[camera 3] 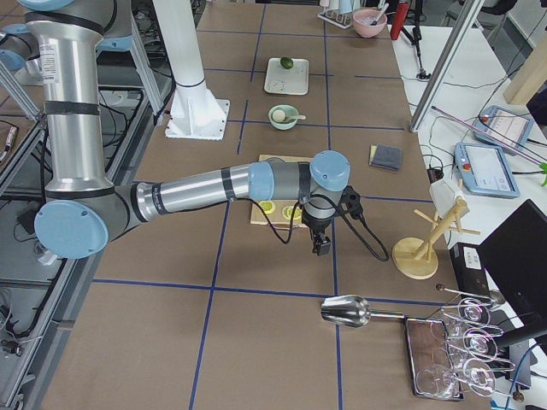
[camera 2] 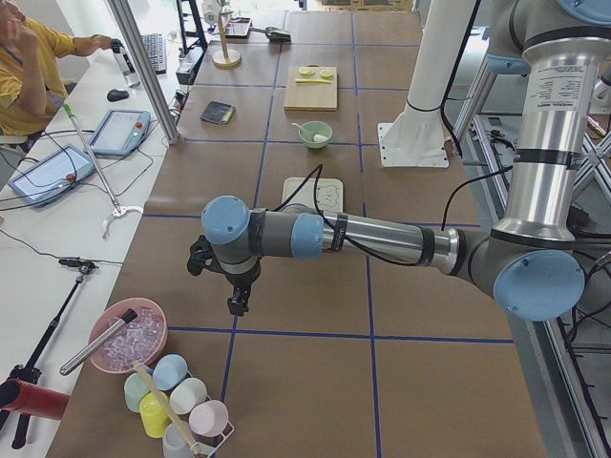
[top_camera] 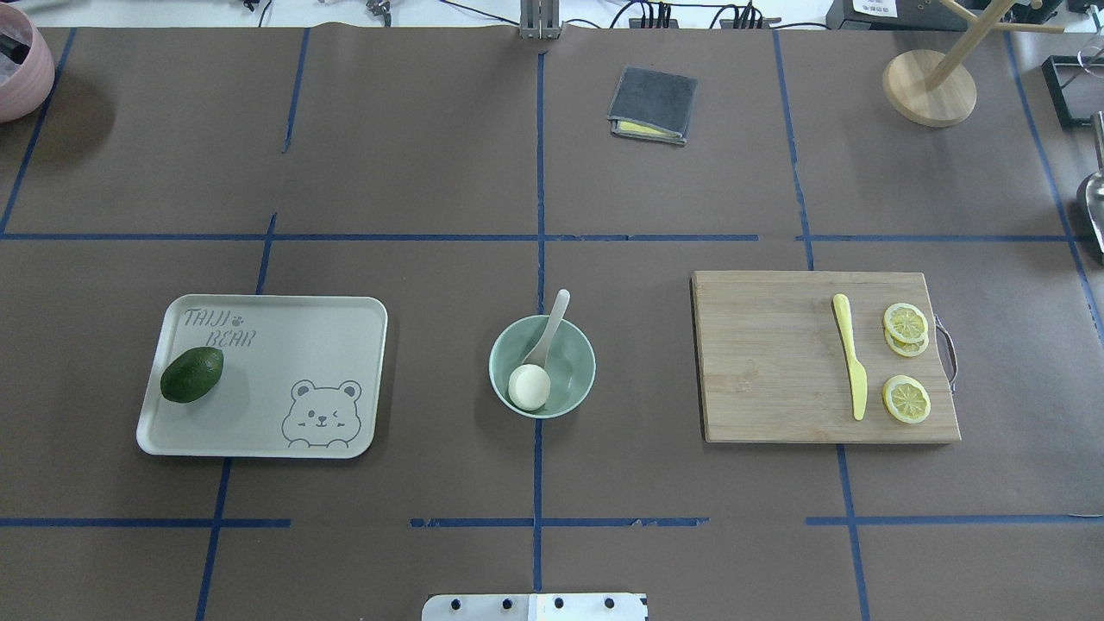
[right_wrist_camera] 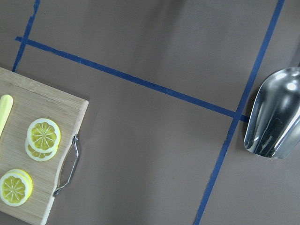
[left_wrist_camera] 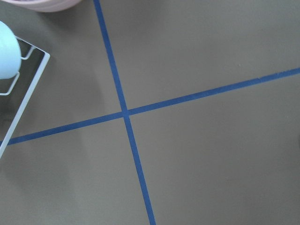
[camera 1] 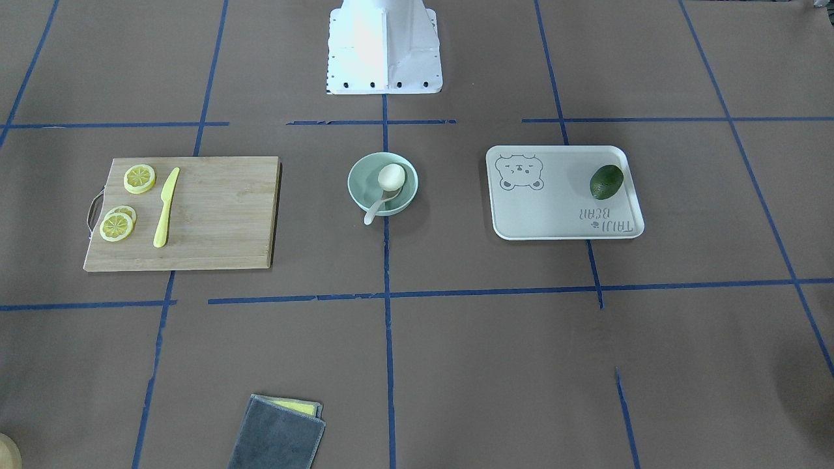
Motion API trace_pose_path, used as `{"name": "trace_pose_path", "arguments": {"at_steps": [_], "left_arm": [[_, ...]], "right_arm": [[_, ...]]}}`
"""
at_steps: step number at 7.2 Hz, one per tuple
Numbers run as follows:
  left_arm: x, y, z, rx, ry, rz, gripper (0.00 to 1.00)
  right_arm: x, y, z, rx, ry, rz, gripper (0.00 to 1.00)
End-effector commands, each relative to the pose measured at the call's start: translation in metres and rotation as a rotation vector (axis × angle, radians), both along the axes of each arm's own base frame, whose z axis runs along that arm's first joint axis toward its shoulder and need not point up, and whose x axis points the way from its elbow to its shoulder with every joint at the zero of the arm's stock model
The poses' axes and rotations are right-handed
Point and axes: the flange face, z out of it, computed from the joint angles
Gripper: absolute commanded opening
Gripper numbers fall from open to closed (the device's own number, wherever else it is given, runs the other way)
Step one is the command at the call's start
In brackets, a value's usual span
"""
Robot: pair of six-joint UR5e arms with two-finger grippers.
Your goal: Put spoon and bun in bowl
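The mint-green bowl (camera 1: 354,187) stands at the table's middle; it also shows in the overhead view (top_camera: 580,362). The white bun (camera 1: 391,176) lies inside it (top_camera: 529,386). The pale spoon (camera 1: 374,212) rests with its scoop in the bowl and its handle over the rim (top_camera: 554,319). My left gripper (camera 2: 239,303) hangs over bare table far out on my left, and I cannot tell if it is open. My right gripper (camera 3: 322,249) hangs past the cutting board on my right, and I cannot tell its state either. Neither gripper shows in the overhead or front views.
A white bear tray (top_camera: 259,379) holds an avocado (top_camera: 191,374). A wooden cutting board (top_camera: 776,362) carries lemon slices (top_camera: 906,399) and a yellow knife (top_camera: 849,355). A grey cloth (top_camera: 653,104), wooden stand (top_camera: 929,86), metal scoop (right_wrist_camera: 274,117) and cup rack (camera 2: 177,405) stand around.
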Motion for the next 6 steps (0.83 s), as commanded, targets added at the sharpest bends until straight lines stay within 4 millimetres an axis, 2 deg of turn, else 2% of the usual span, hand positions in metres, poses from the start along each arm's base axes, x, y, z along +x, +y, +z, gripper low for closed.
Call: {"name": "trace_pose_path", "arguments": {"at_steps": [1, 3, 5, 6], "left_arm": [[-0.005, -0.02, -0.02, 0.042, 0.003, -0.01, 1.0], [-0.008, -0.054, -0.03, 0.06, -0.052, -0.011, 1.0], [-0.008, -0.066, -0.022, 0.073, -0.059, -0.01, 1.0], [-0.008, -0.07, -0.009, 0.068, -0.059, -0.013, 1.0]], "right_arm": [[0.0, -0.001, 0.0, -0.001, 0.001, 0.005, 1.0], [-0.005, -0.002, 0.0, -0.071, 0.008, 0.061, 1.0], [-0.007, -0.001, 0.0, -0.078, 0.005, 0.061, 1.0], [-0.02, -0.005, 0.002, -0.055, 0.009, 0.038, 1.0]]}}
